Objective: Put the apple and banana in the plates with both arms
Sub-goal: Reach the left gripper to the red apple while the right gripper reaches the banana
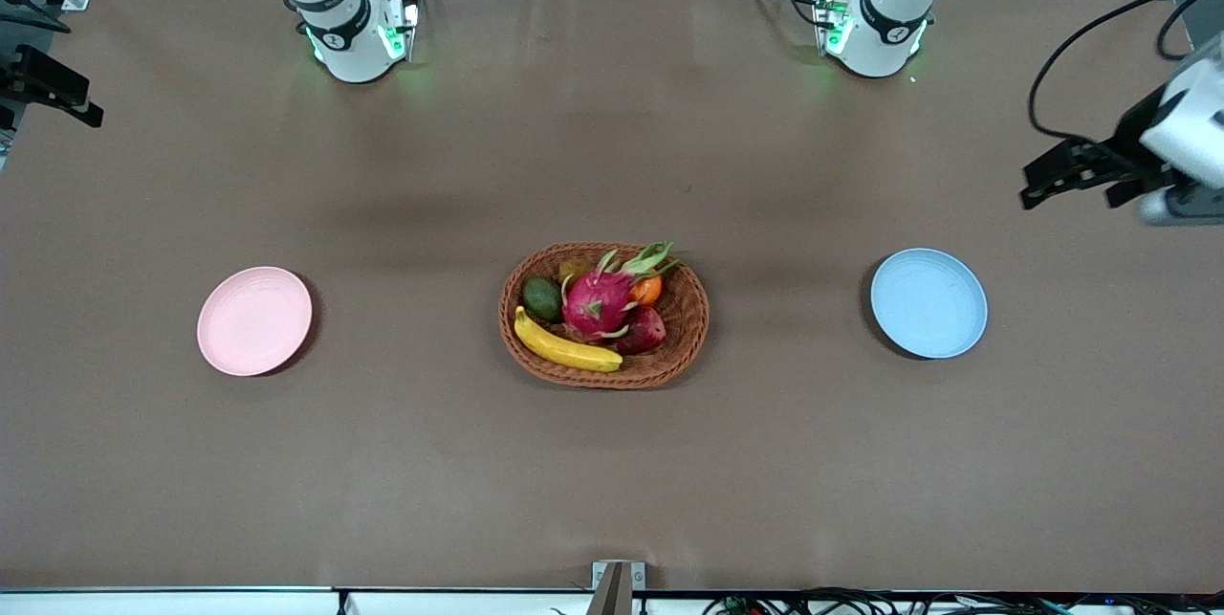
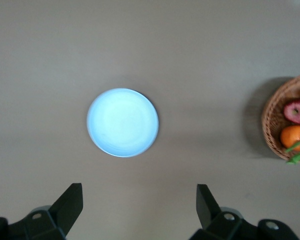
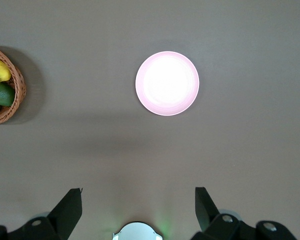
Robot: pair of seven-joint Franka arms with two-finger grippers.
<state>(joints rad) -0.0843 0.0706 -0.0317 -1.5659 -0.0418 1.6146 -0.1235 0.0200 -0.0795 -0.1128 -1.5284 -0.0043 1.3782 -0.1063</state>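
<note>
1. Banana (image 1: 564,345): a single curved yellow fruit with dark tips, lying along the basket (image 1: 688,328) rim nearest the front camera. One end is also showing in the right wrist view.
2. Apple (image 1: 643,330): small, dark red and slightly lumpy, sitting in the basket beside the banana's end toward the left arm's end of the table, touching the dragon fruit (image 1: 598,302).
3. Basket: oval brown wicker, standing mid-table between the two plates. It is also holding a dark green avocado (image 1: 541,298) and a small orange (image 1: 647,289), both lying farther from the front camera than the banana and apple.
4. Pink plate (image 1: 254,319): round, shallow and pale, lying bare toward the right arm's end of the table, well apart from the basket.
5. Blue plate (image 1: 928,302): same size, light blue, lying bare toward the left arm's end, well apart from the basket.
6. Left gripper (image 2: 140,207): hanging high over the table near the blue plate, fingers spread wide, gripping and touching nothing.
7. Right gripper (image 3: 139,210): hanging high over the table near the pink plate, fingers likewise spread wide, carrying nothing.
8. Writing: no readable label or brand is showing on any item.
</note>
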